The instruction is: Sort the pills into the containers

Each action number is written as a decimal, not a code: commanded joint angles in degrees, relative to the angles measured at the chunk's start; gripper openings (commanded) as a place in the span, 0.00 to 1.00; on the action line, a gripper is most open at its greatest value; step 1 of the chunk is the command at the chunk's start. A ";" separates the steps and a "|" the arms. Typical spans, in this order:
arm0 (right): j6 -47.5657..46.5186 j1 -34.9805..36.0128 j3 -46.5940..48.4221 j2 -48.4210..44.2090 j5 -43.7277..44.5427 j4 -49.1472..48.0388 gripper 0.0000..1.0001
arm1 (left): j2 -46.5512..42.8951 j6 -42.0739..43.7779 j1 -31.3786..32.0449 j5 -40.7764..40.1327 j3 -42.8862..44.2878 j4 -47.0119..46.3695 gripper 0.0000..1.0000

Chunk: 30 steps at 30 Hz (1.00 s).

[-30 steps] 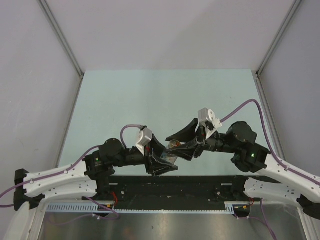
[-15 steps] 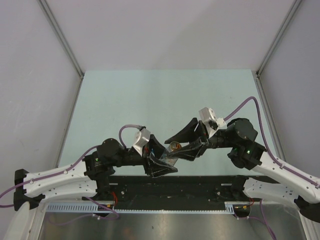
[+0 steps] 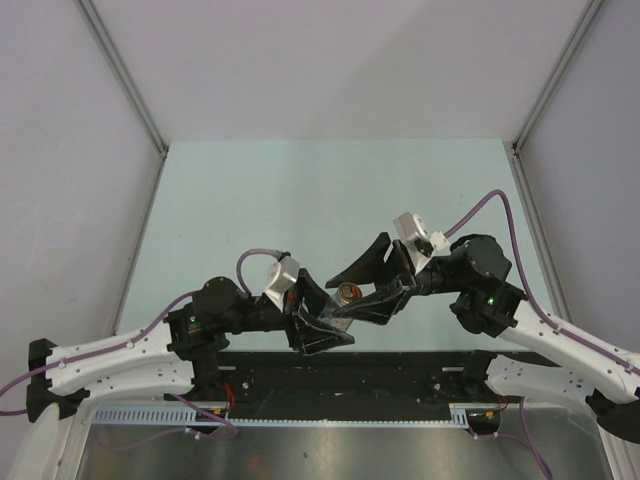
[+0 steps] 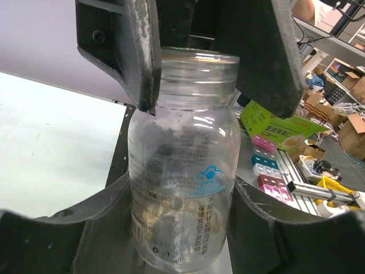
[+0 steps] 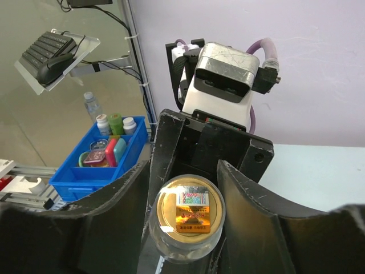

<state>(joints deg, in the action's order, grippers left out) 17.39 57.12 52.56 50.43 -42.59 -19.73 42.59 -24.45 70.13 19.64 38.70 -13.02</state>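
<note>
Between my left fingers (image 4: 108, 228), held up in the air, is a clear bottle (image 4: 182, 171). My left gripper (image 3: 318, 318) is pressed on its body from both sides and holds it. On the glass there is Chinese printing in upright lines; I think I read 保健食品, with a small blue emblem above it. The other lines and the digits are too small for me. At the bottom of the bottle lie some pale pills (image 4: 149, 216).

At the neck, my right gripper (image 3: 360, 285) has one finger on each side of the golden cap (image 5: 191, 212). I cannot tell if they squeeze the cap or only stand beside it. On the cap is a square red-and-gold sticker (image 5: 193, 210); its writing is not readable.

Farther away, to the right of the bottle and off the table, a blue pill box (image 4: 264, 162) with square compartments lies in a row, between a pink pill box (image 4: 263, 142) and a white pill box (image 4: 272, 171). Behind them lies a green carton (image 4: 274, 127) with unreadable print.

On the other side, beyond my left wrist, a blue bin (image 5: 74, 174) holds small bottles, and a keyboard (image 5: 51, 51) sits on a stand above.
</note>
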 commanded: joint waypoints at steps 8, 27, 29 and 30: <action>3.88 0.80 1.23 0.45 -2.33 -5.59 0.70 | 1.18 -1.83 -0.96 -5.40 0.15 1.68 0.00; 0.81 0.62 1.23 -2.62 23.68 -2.07 0.86 | 1.01 -1.83 -0.96 -5.49 -0.11 1.59 0.00; 1.24 0.53 1.23 -2.62 26.93 -2.60 0.86 | 0.83 -1.83 -1.05 -5.58 -0.20 1.59 0.00; 1.42 0.45 1.23 -2.62 28.34 -2.60 0.86 | 0.74 -1.83 -0.96 -5.58 -0.20 1.59 0.00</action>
<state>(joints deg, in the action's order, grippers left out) 18.83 57.65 52.56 48.56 -22.87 -19.94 43.88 -25.50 69.36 14.70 38.57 -10.04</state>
